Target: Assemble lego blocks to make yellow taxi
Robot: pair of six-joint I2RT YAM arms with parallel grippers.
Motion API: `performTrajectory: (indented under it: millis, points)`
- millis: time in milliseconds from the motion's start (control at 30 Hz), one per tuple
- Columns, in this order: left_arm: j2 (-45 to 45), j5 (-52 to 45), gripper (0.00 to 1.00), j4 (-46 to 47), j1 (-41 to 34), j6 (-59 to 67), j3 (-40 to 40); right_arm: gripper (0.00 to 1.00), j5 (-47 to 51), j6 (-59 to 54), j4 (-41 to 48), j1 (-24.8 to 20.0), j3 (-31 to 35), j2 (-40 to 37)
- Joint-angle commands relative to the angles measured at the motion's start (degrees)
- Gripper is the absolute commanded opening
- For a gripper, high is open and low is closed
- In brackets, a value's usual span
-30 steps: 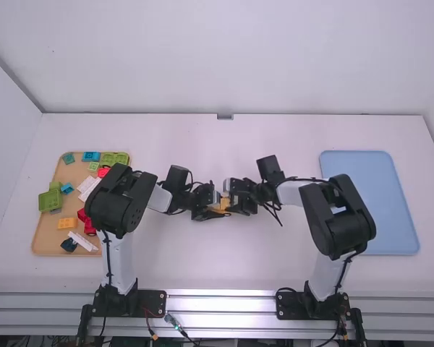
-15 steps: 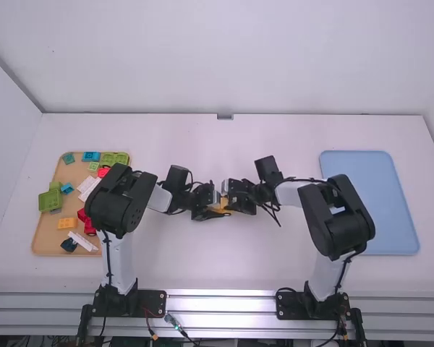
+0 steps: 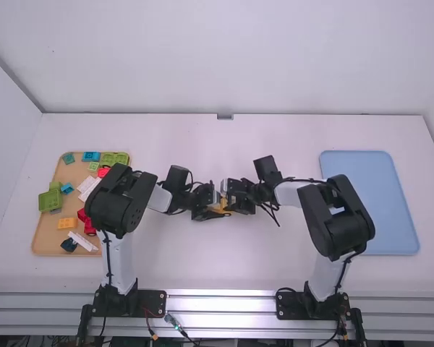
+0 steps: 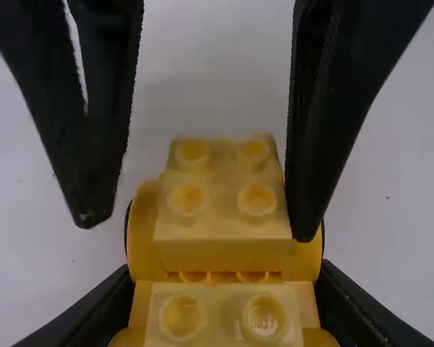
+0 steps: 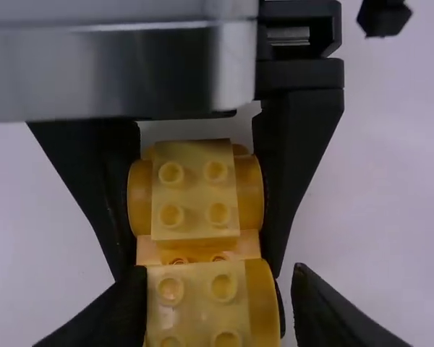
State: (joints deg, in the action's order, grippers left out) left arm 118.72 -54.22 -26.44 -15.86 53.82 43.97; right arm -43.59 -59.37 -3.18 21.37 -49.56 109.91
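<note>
While the left arm (image 3: 121,199) keeps its place, the right arm (image 3: 343,217) shifts slightly toward it, its wrist drawing nearer mid-table.

Item, yellow wheeled lego assembly (image 5: 195,191): at the middle of the table (image 3: 188,267), between both arms; stud-topped yellow bricks over rounded, wheel-like flanks, apparently joined in a row.

Item, left end effector (image 4: 226,285): clamped on the assembly, a finger to each flank.

Item, right end effector (image 5: 220,276): fingers parted around the near portion; in the right wrist view one finger lies against or just beside the block, the other stands clear of the round flank.

Purport of the shift: a fine alignment, judged to precede a squeeze or press by the right while the left steadies; closing off-centre could skew the bricks. The taxi appears part-built.

Item, wooden tray (image 3: 49,235), left side: loose stock, including orange-yellow brick (image 3: 67,223), large green brick (image 3: 49,200), red bricks (image 3: 90,228) and white brick (image 3: 83,241).

Item, blue tray (image 3: 369,202): right side, well apart from the assembly.

Brands, labels, writing: none legible.
</note>
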Motion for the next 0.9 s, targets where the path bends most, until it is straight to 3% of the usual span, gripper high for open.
performTrajectory:
  millis: [0,167,500,567,600,633,667,867]
  points:
    - [1.2,0.7,0.39,0.5,-0.3,0.9,-0.5,0.56,3.0,-0.3,0.5,0.1,-0.3,-0.5]
    - [1.2,0.7,0.38,0.5,-0.3,0.8,-0.5,0.57,1.1,-0.6,0.0,-0.1,-0.7,-0.5]
    - [1.2,1.0,0.38,0.5,-0.3,0.9,-0.5,0.54,-13.4,-6.7,6.2,-5.3,-2.2,-3.9]
    - [1.2,1.0,0.38,0.5,-0.3,0.8,-0.5,0.33,-14.7,-8.8,8.1,-7.2,-2.2,-4.2]
    - [1.2,1.0,0.38,0.5,-0.3,0.9,-0.5,0.3,-14.7,-8.9,8.3,-7.5,-2.2,-4.2]
    - [1.2,0.9,0.37,0.5,-0.3,0.9,-0.5,0.06,-14.3,-9.0,9.2,-8.3,-2.0,-4.1]
    - [1.2,0.9,0.37,0.4,-0.3,0.9,-0.5,0.0,-13.8,-9.0,9.7,-8.6,-1.8,-4.1]
    - [1.2,0.9,0.36,0.5,-0.3,0.9,-0.5,0.0,-9.9,-7.4,8.8,-7.6,-1.1,-1.8]
